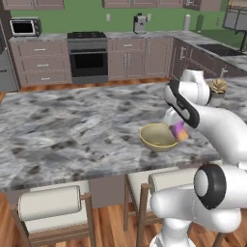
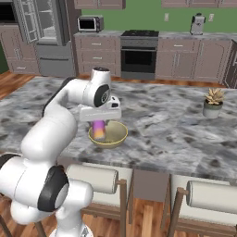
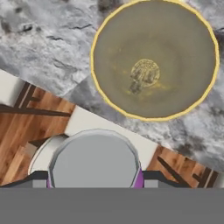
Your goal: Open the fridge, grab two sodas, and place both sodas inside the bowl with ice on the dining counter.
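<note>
The gripper (image 2: 98, 130) is closed on the purple soda can (image 2: 98, 130), holding it tilted at the near left rim of the bowl (image 2: 115, 134). The right base view shows the can hanging below the hand, its lower end at about rim height; whether it touches the bowl cannot be told. In the left base view the arm covers most of the hand, and the can (image 1: 179, 130) appears as a purple and orange patch just beside the right edge of the bowl (image 1: 154, 137).

The hand view looks straight down on the can's pale grey top (image 3: 94, 159), with a purple edge on either side and a dark fingertip (image 3: 155, 176) against its flank. It also shows the inside of the bowl (image 3: 118, 65), olive-tan with a yellow rim and a mottled mark at the centre.

The bowl sits on the marbled surface (image 2: 166, 120) near its near edge, above the cushioned stools (image 2: 92, 178). A small potted plant (image 2: 213, 102) stands well apart to the right. The fridge (image 2: 44, 37) shows at the far left of the right base view, with both upper doors swung open.
</note>
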Controlling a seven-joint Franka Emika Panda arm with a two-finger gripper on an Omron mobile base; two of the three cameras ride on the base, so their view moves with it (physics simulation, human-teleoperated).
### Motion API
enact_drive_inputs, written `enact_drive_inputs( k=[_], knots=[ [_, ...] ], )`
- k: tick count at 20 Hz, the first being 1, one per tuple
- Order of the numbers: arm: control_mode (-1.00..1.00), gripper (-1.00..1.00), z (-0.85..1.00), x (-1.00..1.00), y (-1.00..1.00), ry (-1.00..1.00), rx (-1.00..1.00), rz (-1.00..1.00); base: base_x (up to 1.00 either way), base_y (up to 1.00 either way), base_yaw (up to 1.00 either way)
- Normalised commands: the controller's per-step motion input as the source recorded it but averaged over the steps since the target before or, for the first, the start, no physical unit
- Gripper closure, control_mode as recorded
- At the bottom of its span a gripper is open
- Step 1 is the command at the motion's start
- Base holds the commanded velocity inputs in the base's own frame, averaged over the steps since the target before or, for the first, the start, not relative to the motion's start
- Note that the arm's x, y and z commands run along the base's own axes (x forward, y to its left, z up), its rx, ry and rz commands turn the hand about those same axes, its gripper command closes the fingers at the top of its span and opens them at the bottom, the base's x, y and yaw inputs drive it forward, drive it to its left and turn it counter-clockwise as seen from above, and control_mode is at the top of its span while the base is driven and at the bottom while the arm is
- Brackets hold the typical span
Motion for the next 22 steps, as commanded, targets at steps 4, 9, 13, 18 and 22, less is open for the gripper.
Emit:
enact_drive_inputs(
  k=[4, 9, 13, 18, 22],
  knots=[
    [-1.0, 1.0, -0.39, 0.54, 0.05, 0.15, -0.03, 0.09, 0.0, 0.0, 0.0],
    [-1.0, 1.0, -0.42, 0.47, 0.0, 0.13, -0.04, 0.07, 0.0, 0.0, 0.0],
    [-1.0, 1.0, -0.25, 0.49, 0.0, 0.08, 0.0, 0.06, 0.0, 0.0, 0.0],
    [-1.0, 1.0, -0.26, 0.44, 0.0, 0.02, 0.0, 0.05, 0.0, 0.0, 0.0],
    [-1.0, 1.0, -0.29, 0.25, 0.0, 0.0, 0.0, 0.07, 0.0, 0.0, 0.0]
  ],
)
